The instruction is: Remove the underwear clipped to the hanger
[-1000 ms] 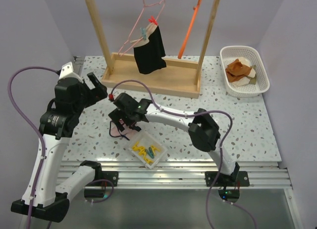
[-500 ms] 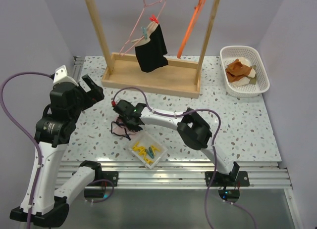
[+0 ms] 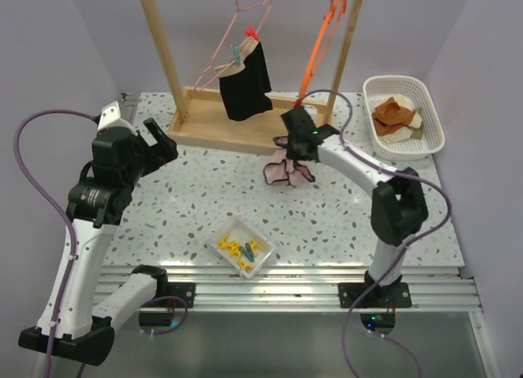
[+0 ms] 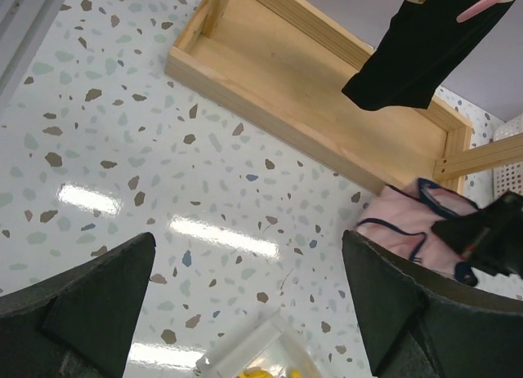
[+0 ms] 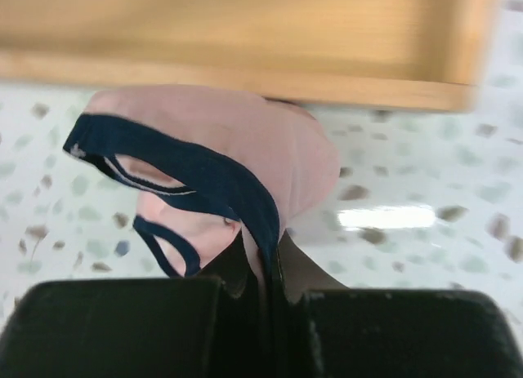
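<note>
Right gripper (image 3: 297, 147) clenched on pink briefs (image 3: 286, 171), just off the wooden stand's (image 3: 237, 135) 6 o'clock edge; left gripper (image 3: 158, 143) released, idle at 9 o'clock; black briefs (image 3: 248, 86) hang clipped on hanger (image 3: 219, 58) at 12 o'clock. Step: carrying first pair away; next calls for a release, probably into basket (image 3: 409, 78) at 2 o'clock.

no readable text, no readable labels or brand marks, no numbers on anything in view

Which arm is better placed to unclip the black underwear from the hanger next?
Left, probably. The left claw is open and empty, facing the rack where the black underwear hangs. The right claw is shut on the pink underwear, so it's busy.
</note>
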### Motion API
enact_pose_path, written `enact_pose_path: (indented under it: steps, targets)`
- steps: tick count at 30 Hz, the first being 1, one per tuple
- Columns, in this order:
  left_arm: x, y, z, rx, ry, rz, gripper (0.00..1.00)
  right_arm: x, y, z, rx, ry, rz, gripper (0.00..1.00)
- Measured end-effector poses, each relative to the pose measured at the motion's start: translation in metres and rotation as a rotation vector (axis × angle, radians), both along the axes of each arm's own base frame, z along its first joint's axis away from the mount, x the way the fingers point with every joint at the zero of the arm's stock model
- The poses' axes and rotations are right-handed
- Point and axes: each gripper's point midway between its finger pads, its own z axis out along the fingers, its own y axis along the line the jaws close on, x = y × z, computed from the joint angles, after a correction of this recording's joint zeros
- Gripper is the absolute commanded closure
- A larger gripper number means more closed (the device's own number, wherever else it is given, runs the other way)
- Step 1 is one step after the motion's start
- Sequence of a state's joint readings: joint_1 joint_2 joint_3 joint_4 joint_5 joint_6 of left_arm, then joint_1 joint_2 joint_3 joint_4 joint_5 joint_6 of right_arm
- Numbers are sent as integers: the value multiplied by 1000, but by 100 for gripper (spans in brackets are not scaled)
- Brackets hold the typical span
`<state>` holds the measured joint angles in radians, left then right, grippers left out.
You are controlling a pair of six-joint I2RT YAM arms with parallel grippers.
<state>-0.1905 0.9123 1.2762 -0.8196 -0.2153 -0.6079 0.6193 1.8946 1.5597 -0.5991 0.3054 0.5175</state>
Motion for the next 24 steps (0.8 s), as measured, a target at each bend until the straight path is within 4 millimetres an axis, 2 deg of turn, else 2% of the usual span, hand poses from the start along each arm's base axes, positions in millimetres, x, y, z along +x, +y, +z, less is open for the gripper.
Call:
enact_pose_path:
  steps: [2,5,8,12,14,17,19,21,24]
  targets:
    - [5,-2,-3,-2,9,-8,0,6,-52,18,21,-43,-168,100]
    - [12,-8,-9,-11,16,-30,0,-1,-121,30,34,-62,-374,100]
    - [17,-15,-15,-26,22,-60,0,-1,-177,38,49,-75,-528,100]
    - [27,-28,-27,-49,30,-113,0,20,-246,57,66,-119,-701,100]
    - [32,-33,-32,-59,34,-135,0,44,-271,79,76,-166,-753,100]
    - [42,-39,-37,-66,37,-162,0,92,-296,121,101,-279,-798,100]
    - [48,-43,-37,-72,31,-176,0,120,-310,141,109,-344,-829,100]
    - [53,-47,-38,-79,28,-188,0,138,-324,150,103,-389,-869,100]
    - [60,-49,-42,-82,33,-194,0,152,-349,138,58,-396,-948,100]
